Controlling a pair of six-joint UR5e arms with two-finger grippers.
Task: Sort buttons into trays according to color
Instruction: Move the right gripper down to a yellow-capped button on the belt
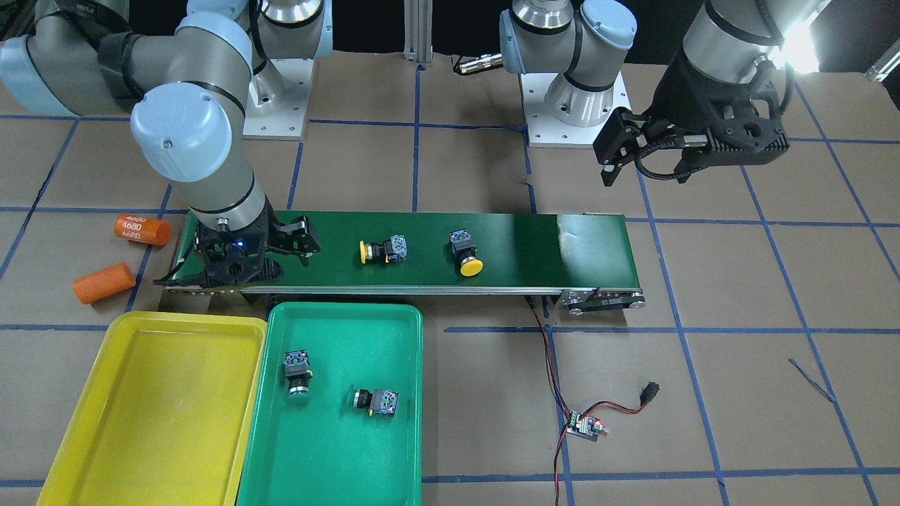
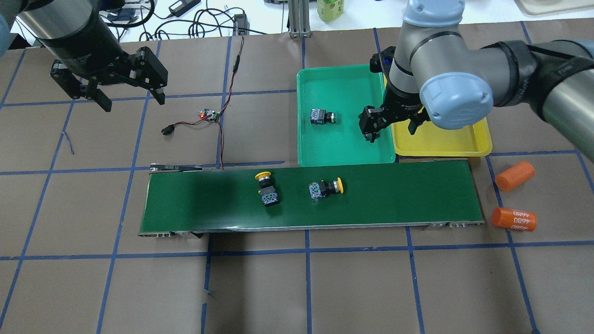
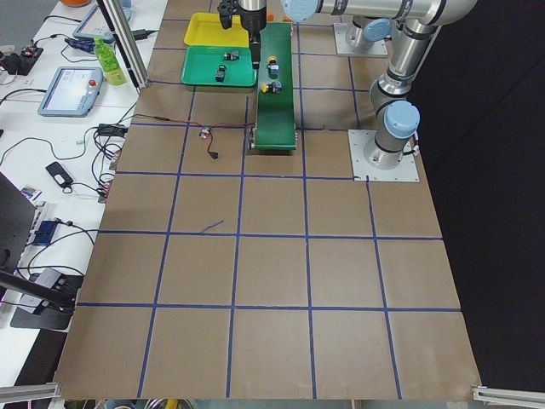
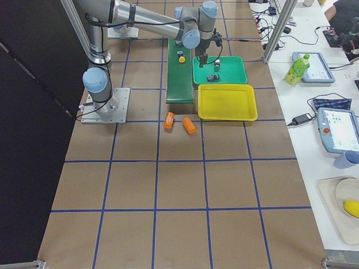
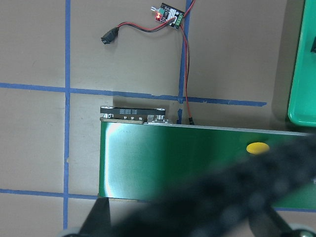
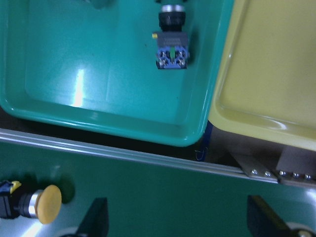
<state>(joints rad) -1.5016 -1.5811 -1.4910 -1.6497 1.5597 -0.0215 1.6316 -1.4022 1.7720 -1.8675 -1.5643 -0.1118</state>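
Observation:
Two yellow buttons lie on the dark-green belt, one at the middle (image 1: 383, 250) and one beside it (image 1: 465, 254). Both also show in the overhead view (image 2: 267, 188) (image 2: 325, 188). Two green buttons (image 1: 297, 372) (image 1: 377, 401) lie in the green tray (image 1: 337, 457). The yellow tray (image 1: 155, 407) beside it holds nothing. My right gripper (image 2: 391, 130) is open and empty, up above where the two trays meet near the belt; it hides one green button in the overhead view. Its wrist view shows a green button (image 6: 171, 44) and a yellow cap (image 6: 47, 201). My left gripper (image 2: 131, 99) is open and empty, raised past the belt's other end.
The conveyor belt (image 1: 534, 246) runs across the table along the trays' near edge. Two orange cylinders (image 1: 143, 229) (image 1: 104, 282) lie off its end by the yellow tray. A small circuit board with red-black wires (image 1: 583, 425) lies on the table near the left gripper's side.

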